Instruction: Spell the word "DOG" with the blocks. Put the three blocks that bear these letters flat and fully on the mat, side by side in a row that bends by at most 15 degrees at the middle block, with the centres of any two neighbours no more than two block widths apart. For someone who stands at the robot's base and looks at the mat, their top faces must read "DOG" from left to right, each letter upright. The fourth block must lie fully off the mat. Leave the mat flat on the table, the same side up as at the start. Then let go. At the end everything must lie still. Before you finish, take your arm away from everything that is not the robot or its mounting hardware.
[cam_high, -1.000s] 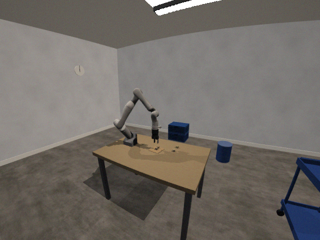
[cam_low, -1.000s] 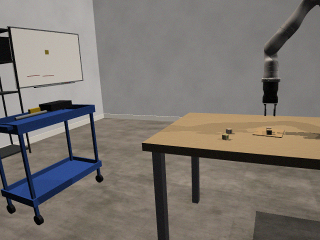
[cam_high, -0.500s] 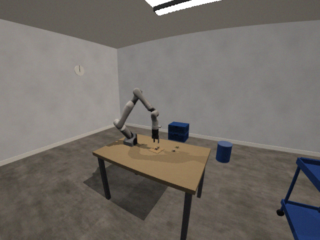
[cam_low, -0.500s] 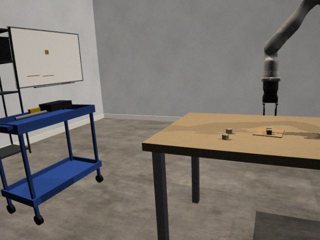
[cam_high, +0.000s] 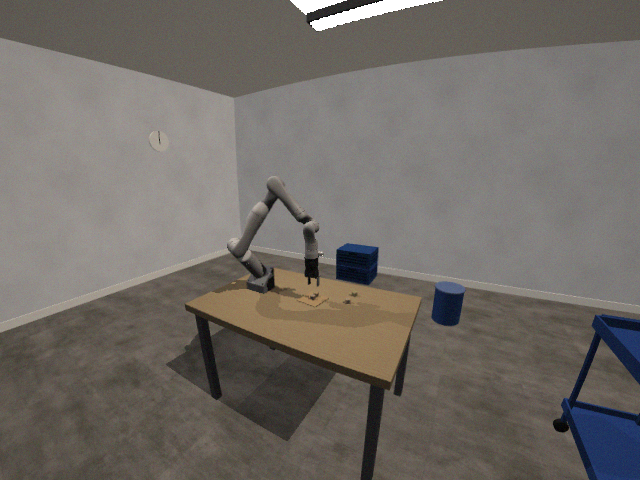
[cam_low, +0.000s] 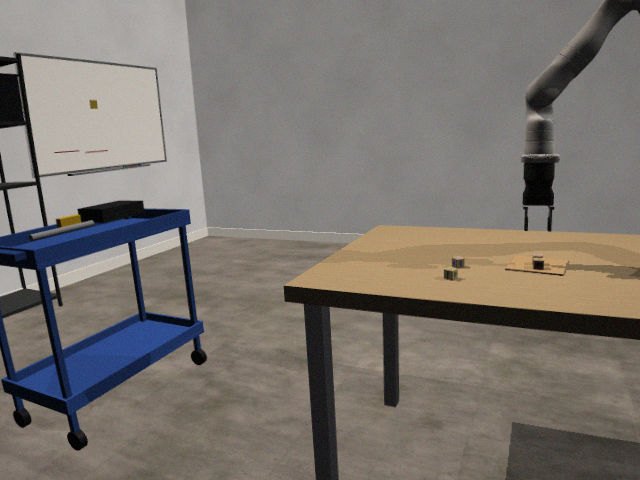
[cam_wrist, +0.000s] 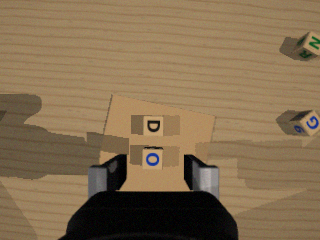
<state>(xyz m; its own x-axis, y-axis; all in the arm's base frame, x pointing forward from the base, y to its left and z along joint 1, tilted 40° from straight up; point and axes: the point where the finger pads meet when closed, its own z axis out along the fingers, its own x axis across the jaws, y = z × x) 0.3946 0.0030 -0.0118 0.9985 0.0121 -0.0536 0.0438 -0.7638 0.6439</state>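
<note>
In the wrist view a tan mat (cam_wrist: 157, 145) lies on the wooden table. Two blocks sit on it, one with a black D (cam_wrist: 153, 125) on top and one with a blue O (cam_wrist: 152, 159) just below it in the picture. My gripper (cam_wrist: 155, 166) is open and empty, high above the O block, its fingers to either side of it in the picture. A block with a blue G (cam_wrist: 305, 123) and a block with a green N (cam_wrist: 306, 45) lie on the table off the mat, at the right. In the exterior view the gripper (cam_low: 537, 224) hangs well above the mat (cam_low: 537, 266).
The table's near edge is far from the mat. A blue cart (cam_low: 87, 289) stands left of the table, and a blue crate stack (cam_high: 356, 262) and a blue cylinder (cam_high: 447, 302) stand on the floor behind it.
</note>
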